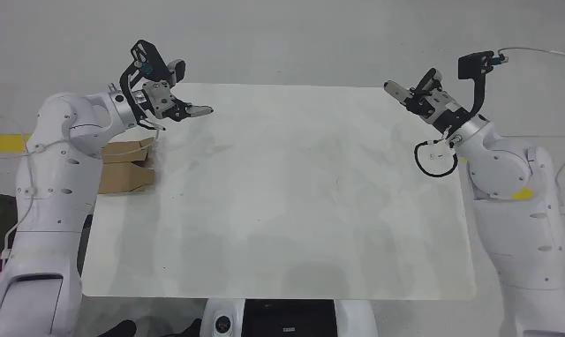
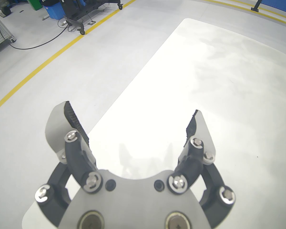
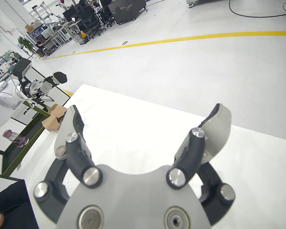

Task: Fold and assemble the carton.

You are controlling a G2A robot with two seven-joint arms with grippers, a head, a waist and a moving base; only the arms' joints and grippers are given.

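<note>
Left gripper [image 2: 131,107] and right gripper [image 3: 145,106] agape above table [image 1: 291,205]; carton [image 1: 124,165] on it.

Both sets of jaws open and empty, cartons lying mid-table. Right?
Not quite. The cartons lie on the table, at its left edge; the top view shows it. Both sets of jaws are open and empty.

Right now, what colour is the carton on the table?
The carton is plain brown cardboard, clearest in the top view.
</note>
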